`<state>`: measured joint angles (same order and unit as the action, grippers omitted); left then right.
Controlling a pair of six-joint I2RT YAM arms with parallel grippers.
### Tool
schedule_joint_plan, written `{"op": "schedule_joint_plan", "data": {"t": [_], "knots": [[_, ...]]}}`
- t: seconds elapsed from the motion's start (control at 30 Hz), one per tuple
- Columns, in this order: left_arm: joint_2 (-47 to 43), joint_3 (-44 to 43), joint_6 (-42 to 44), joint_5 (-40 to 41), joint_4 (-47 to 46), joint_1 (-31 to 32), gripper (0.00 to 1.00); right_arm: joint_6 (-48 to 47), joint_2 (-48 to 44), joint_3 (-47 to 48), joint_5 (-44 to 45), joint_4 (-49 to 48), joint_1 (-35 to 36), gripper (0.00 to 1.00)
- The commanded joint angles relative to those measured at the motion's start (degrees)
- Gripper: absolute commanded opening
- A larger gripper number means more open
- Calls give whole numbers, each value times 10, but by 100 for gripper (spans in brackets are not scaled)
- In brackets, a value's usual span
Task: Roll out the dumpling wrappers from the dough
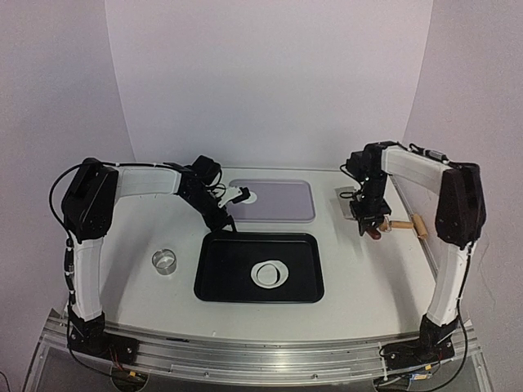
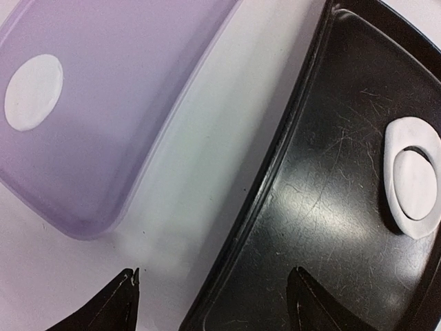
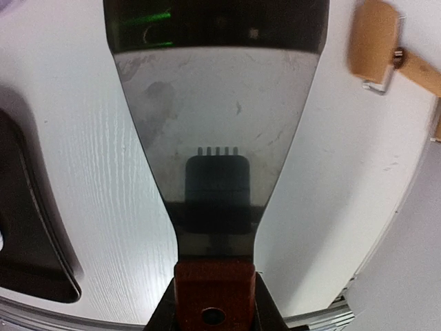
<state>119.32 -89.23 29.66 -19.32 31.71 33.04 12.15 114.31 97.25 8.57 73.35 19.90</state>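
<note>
A round white wrapper [image 1: 250, 197] lies on the purple tray [image 1: 286, 204], also seen in the left wrist view [image 2: 33, 92]. On the black tray [image 1: 229, 282] a ragged dough ring [image 1: 283, 275] surrounds a second cut disc [image 1: 268, 273]; the left wrist view shows the ring [image 2: 394, 141] and the disc [image 2: 415, 183]. My left gripper [image 1: 230, 223] is open and empty over the black tray's far left corner [image 2: 215, 276]. My right gripper [image 1: 369, 227] is shut on the red handle [image 3: 213, 286] of a metal scraper [image 3: 217, 103], held over the table to the right of the trays.
A wooden rolling pin [image 1: 413, 224] lies right of the scraper, also in the right wrist view [image 3: 375, 41]. A metal ring cutter [image 1: 165, 261] stands left of the black tray. The black tray's edge [image 3: 27, 227] shows left of the scraper.
</note>
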Motion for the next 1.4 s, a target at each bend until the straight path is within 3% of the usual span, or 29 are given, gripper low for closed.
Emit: {"op": "schedule_joint_plan", "data": {"t": [0.0,0.23,0.53,0.87,1.13,1.37], "knots": [[17,-31,32,-4,-36,10,73,-101,-158,-17,116,23,18,0],[49,-44,88,-3,-42,24,66,-377,-258,-121,306,-67,156,0],[103,-89,117,10,-42,40,45,-534,-310,-193,326,-117,234,0],[151,-126,110,5,-31,65,25,-553,-360,-286,300,-130,273,0],[138,-105,112,5,-30,74,2,-550,-353,-341,356,-160,307,0],[127,-88,173,-17,-36,86,0,-550,-359,-378,421,-176,311,0]]}}
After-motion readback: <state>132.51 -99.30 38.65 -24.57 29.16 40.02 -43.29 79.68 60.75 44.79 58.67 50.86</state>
